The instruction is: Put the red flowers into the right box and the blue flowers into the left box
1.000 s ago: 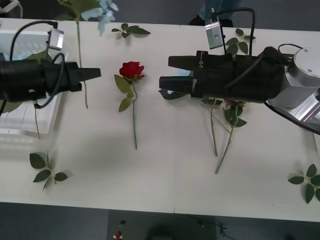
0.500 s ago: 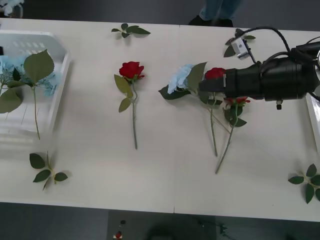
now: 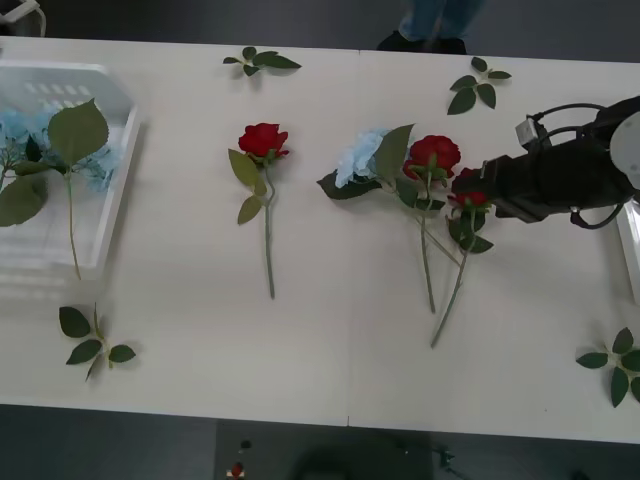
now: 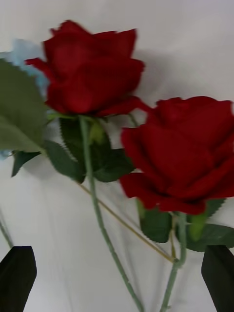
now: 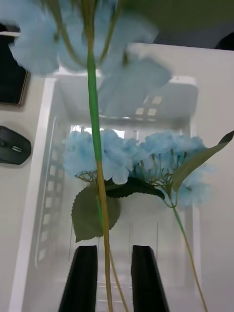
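on the white bench [image 3: 300, 350] the right gripper [image 3: 462, 190] reaches in from the right side, black fingers [image 4: 17, 278] spread wide, one at each side of the two roses lying together right of centre. it grips nothing; its tip sits just over the smaller of the two blooms. those two red flowers [image 3: 433, 155] lie with blooms toward the far edge and stems running back toward the near edge, the stems drawing close low down, the right one slanting a little leftward as it comes near. in the right wrist view both blooms [image 4: 183, 151] are close, the stems passing between the open fingers.

a third red rose [image 3: 263, 140] lies alone left of centre, bloom far, stem nearly straight toward the near edge, well apart from the pair.

one pale blue flower [image 3: 358, 158] lies just left of the pair, its big green leaf touching the larger rose's leaves.

the left box [image 3: 115, 150] stands at the left edge of the bench. blue flowers [image 3: 20, 130] lie in it, heads toward the far end, one stem running lengthwise toward the near end under a broad leaf.

in the left wrist view the left gripper [image 5: 113, 273] hangs above that box [image 5: 36, 195], its fingers close together with a narrow gap, a long blue flower stem [image 5: 95, 146] passing between them, bloom toward the box's far end. i cannot tell whether they pinch it.

the right box [image 3: 630, 235] is a thin white rim at the right edge. loose leaf sprigs [image 3: 90, 340] lie scattered around.
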Controlling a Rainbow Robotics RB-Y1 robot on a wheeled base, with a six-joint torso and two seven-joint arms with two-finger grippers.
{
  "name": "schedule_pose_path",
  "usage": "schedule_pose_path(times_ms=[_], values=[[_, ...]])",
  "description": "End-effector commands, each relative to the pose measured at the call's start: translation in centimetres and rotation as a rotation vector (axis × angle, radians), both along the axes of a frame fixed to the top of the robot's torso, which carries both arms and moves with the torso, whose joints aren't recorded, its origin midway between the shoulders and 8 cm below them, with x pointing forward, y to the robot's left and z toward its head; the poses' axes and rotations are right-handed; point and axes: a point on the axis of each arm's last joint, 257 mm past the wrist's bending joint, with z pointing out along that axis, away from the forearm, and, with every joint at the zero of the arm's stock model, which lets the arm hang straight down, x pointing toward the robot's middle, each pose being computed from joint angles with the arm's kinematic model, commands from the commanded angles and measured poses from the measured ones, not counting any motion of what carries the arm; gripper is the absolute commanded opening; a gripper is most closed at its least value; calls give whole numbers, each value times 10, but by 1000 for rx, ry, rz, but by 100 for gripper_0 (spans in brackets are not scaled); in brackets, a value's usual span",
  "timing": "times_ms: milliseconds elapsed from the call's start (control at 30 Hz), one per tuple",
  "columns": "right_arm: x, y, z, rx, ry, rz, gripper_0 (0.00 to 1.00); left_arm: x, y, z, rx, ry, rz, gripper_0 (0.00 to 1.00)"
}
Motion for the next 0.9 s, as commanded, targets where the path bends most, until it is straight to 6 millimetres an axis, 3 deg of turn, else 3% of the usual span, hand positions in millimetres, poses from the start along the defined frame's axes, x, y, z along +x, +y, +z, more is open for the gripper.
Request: schedule_pose_path(times_ms=[33,133,233,300,367,433,700,767,800,833,900], values=[[10,3,5,-31,-1,-9,100,2,-2,13,110,-45,-78,86],[11,5,-7,-53,26,-27,100,4,-18,6,94,-36,-124,100],[14,9,-17,-67,38,-46,100,2,-54,3,66,-21,-248,100],[18,13,-23,-72,41,-60,100,2,-91,5,16,-9,-354,100],[20,14,-26,-77,41,-66,100,2,-111,6,-15,-4,-403,100],[25,16,-34,-94,41,-84,100,8,-158,12,-70,5,-494,100],[39,17,-50,-148,20,-107,100,46,-241,-2,-106,102,-476,100],[41,16,-52,-162,12,-104,72,54,-256,-10,-94,127,-453,100],[42,16,-52,-171,6,-102,27,60,-267,-15,-88,138,-435,100],[43,15,-53,-171,7,-105,0,64,-275,-18,-83,147,-422,100],[44,16,-51,-170,4,-106,0,71,-290,-26,-64,165,-394,100]])
